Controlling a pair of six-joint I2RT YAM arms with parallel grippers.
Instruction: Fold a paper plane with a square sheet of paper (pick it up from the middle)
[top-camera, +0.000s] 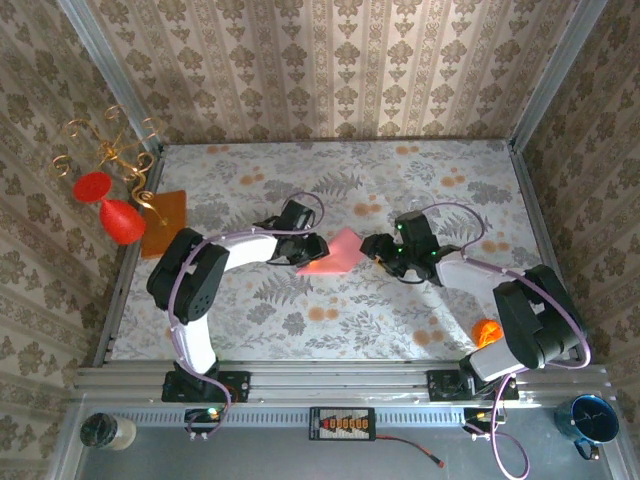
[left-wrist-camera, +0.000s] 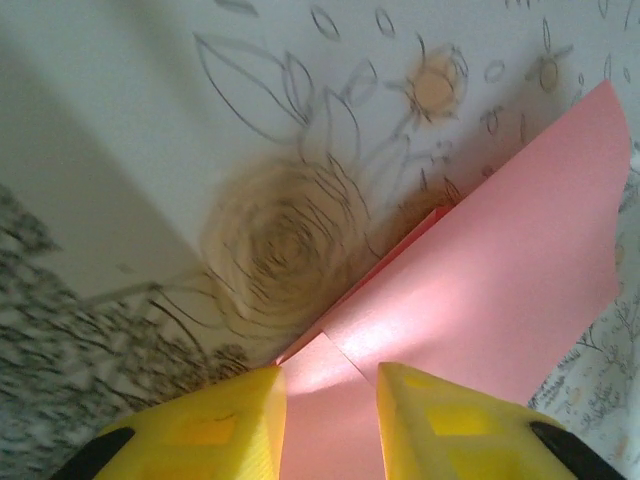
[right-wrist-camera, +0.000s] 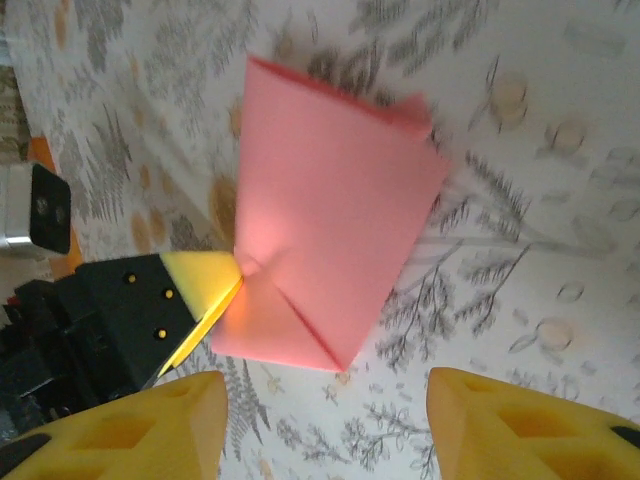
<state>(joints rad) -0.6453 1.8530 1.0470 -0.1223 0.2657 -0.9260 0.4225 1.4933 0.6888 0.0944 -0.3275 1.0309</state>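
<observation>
Top external: pink paper (top-camera: 335, 252) mid-table, orange sheet (top-camera: 165, 222) left

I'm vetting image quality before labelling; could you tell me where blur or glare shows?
Left wrist: tablecloth blurred, soft sheen on the pink paper. Right wrist: a warm hotspot at the paper's edge, cloth slightly soft. Top external: sharp, evenly lit.

Overhead looks down; close wrist views share paper (right-wrist-camera: 330, 210).
</observation>
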